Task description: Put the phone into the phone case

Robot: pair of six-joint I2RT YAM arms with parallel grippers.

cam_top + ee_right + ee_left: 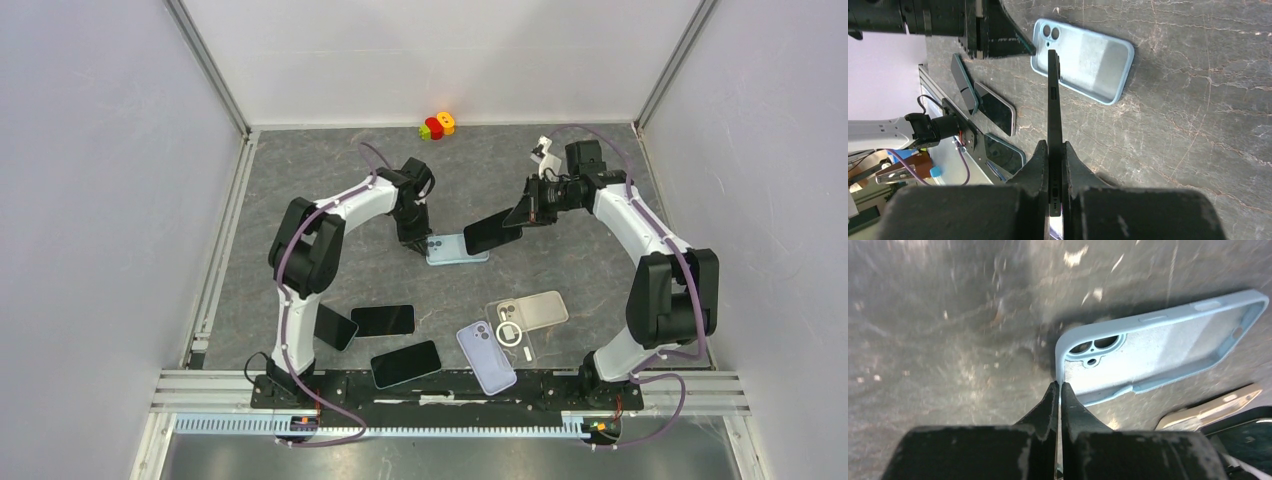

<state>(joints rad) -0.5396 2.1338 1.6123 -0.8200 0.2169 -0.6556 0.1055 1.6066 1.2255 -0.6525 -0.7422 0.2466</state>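
**A:** We see the left gripper (1059, 390) clenched tight. Its tips nip the end wall of the phone case (1158, 342), right beside the camera cutout.

**B:** And how does the case lie from where we stand?

**A:** It's pale blue, open side up, flat on the desk (560, 270), about midway between the two arms.

**B:** Over to the right gripper (1054, 150). We have it clamped on the phone (1053, 100), a black one gripped by its near end and turned edge-on to the wrist camera.

**A:** From above, the phone hangs tilted just beside the case. Its free end reaches over the case's right end, and we can't tell whether the two touch.

**B:** So the phone is in the air, not in the case.

**A:** Nearer the arm bases we count three dark phones (382, 320) by the left arm, one of them propped against another.

**B:** We also spot a lilac case (486, 357) and a clear case (527, 315) side by side toward the right arm. Some coloured toy blocks (437, 125) sit at the far edge.
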